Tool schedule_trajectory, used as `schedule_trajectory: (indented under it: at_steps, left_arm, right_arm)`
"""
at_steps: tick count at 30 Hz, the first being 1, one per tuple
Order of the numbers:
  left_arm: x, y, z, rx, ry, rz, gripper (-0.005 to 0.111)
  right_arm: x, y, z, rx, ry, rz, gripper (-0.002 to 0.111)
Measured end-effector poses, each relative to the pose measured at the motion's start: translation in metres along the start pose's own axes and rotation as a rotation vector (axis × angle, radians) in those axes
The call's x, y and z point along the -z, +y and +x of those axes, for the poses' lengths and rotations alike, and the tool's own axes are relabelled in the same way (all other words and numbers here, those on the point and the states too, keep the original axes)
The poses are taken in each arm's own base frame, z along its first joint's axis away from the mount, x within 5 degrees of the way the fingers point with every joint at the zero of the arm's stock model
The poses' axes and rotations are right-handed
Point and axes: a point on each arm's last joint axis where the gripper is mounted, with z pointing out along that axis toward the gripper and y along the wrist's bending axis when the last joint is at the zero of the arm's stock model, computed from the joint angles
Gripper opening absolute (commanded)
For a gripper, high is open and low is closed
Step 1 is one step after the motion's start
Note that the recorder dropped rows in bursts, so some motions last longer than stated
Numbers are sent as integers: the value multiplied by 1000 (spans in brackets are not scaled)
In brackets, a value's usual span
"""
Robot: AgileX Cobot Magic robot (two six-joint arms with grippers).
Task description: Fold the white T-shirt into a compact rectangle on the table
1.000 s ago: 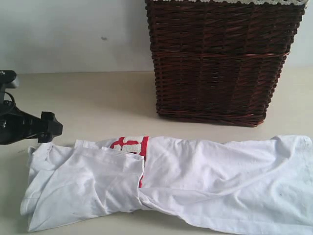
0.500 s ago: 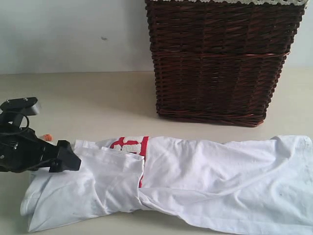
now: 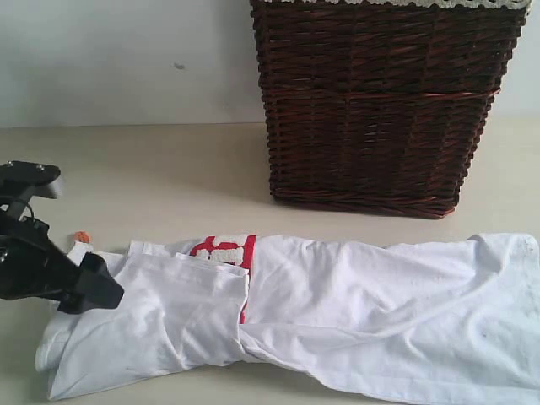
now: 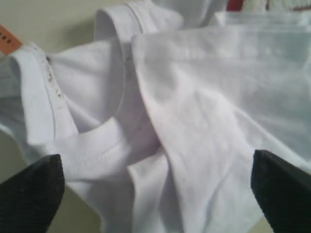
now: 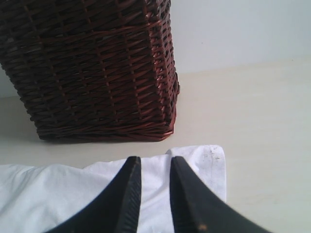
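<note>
The white T-shirt (image 3: 337, 304) lies in a long, rumpled band along the table's (image 3: 169, 169) front, with its red-outlined letters (image 3: 224, 251) showing in a gap. Its small orange tag (image 3: 80, 237) pokes out at the left end. My left gripper (image 3: 99, 291) is low over that end, open. In the left wrist view its jaws stand wide apart around the collar (image 4: 92, 145) and a fold of cloth, gripper (image 4: 155, 194), tag (image 4: 7, 41). My right gripper (image 5: 154, 162) is outside the exterior view. It hovers over the shirt's hem corner (image 5: 209, 165) with a narrow gap and holds nothing.
A tall dark brown wicker basket (image 3: 380, 101) stands at the back right, just behind the shirt, and shows near the hem in the right wrist view too, basket (image 5: 92, 68). Bare beige table (image 5: 252, 121) lies beside the hem corner and behind the shirt's left half.
My left gripper came down from beside the shirt's left end onto the collar area, first reaching right, then drawing slightly back and lower. The orange tag is now uncovered. The shirt barely shifted.
</note>
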Motion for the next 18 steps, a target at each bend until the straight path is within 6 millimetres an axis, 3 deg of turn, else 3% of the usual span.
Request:
schedule_trajectory:
  at_steps: [7, 18]
  left_arm:
    - [1, 10, 2, 38, 15, -112, 105]
    - [-3, 14, -3, 95, -40, -143, 105]
  right_arm:
    - [0, 0, 0, 0, 0, 0, 21]
    - [0, 0, 0, 0, 0, 0, 21]
